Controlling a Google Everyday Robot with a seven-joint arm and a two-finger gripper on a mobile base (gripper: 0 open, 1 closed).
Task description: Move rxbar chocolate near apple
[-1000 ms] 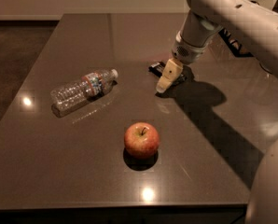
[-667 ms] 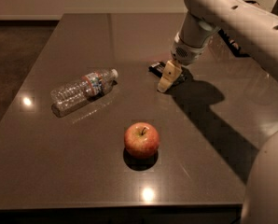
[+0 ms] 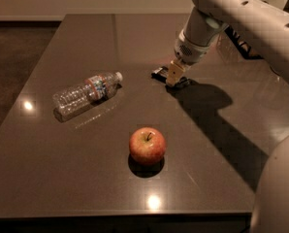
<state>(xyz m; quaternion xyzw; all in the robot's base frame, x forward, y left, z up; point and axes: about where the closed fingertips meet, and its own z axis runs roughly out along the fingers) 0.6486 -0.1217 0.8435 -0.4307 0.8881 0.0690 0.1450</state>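
The rxbar chocolate (image 3: 158, 73) lies flat on the dark table, right of centre. It is a black wrapper, and the gripper hides its middle. My gripper (image 3: 174, 76) points down from the big white arm and sits right on top of the bar, at table level. The red apple (image 3: 147, 145) stands upright nearer the front edge. It is well apart from the bar, in front of it and slightly to the left.
A clear plastic water bottle (image 3: 86, 94) lies on its side to the left of the bar and behind and left of the apple. The table's front edge (image 3: 120, 213) runs close below the apple. The arm's dark shadow falls to the right of the gripper.
The gripper has shifted slightly farther back, closer onto the bar. The apple and the bottle have not moved.
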